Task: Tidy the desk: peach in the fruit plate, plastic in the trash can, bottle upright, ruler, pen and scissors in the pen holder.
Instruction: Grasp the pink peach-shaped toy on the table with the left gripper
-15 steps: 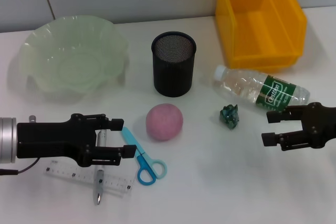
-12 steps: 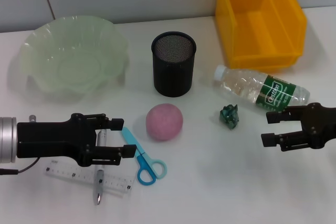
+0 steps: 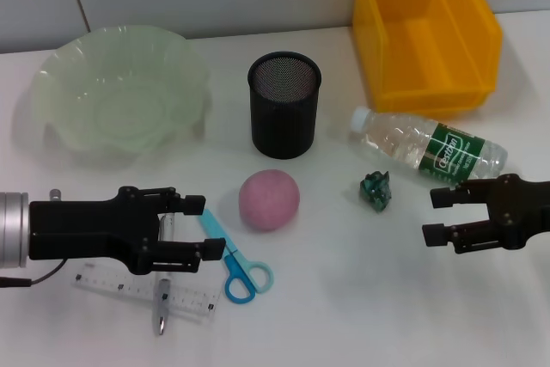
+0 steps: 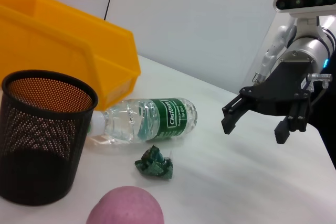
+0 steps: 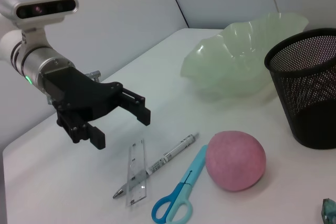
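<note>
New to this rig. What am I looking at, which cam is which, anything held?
A two-armed robot at a white desk. One picture looks down from its head; the other two come from wrist cameras, each catching the opposite arm. The left gripper hovers open over the pen and ruler, beside the scissors. The right gripper hangs open near the lying bottle. Also there: peach, crumpled plastic, mesh pen holder, green fruit plate, yellow bin. Nothing is held.

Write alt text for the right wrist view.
The open left gripper hovers above a white table near a clear ruler, pen and blue scissors, with a pink peach, black mesh pen holder and green fruit plate beyond.
</note>
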`<state>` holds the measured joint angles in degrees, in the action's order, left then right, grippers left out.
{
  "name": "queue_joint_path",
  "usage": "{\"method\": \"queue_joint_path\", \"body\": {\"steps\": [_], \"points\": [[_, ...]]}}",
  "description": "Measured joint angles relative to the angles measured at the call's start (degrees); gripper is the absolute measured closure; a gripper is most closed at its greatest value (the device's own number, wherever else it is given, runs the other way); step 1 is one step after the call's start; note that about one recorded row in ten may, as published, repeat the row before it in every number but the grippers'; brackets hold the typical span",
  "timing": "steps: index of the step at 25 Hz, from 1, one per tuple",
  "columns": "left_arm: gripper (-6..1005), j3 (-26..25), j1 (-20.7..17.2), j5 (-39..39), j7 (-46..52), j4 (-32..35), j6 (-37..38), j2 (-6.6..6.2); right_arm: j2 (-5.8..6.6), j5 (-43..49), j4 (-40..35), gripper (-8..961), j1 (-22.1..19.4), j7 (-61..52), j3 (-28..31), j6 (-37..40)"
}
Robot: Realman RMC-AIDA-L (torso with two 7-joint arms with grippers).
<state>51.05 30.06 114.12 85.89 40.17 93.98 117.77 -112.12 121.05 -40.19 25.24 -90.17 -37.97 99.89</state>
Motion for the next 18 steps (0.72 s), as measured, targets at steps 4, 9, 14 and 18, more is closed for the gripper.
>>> {"method": "queue_joint_path", "body": {"steps": [4, 9, 14, 18], "points": [[198, -0.1, -0.1, 0.0, 0.1, 0.0, 0.5, -0.06, -0.14, 0.0, -0.2, 126, 0.0, 0.0, 0.0, 0.3], [199, -0.1, -0.2, 0.0, 0.1, 0.0, 0.7, -0.21, -0.2, 0.1, -0.4, 126, 0.1, 0.0, 0.0, 0.4], [199, -0.2, -0.4, -0.1, 0.2, 0.0, 0.9, -0.26, -0.29, 0.1, -0.4, 126, 0.4, 0.0, 0.0, 0.4], [199, -0.2, -0.5, -0.3, 0.2, -0.1, 0.9, -0.26, -0.29, 0.1, -0.4, 126, 0.4, 0.0, 0.0, 0.5]]}}
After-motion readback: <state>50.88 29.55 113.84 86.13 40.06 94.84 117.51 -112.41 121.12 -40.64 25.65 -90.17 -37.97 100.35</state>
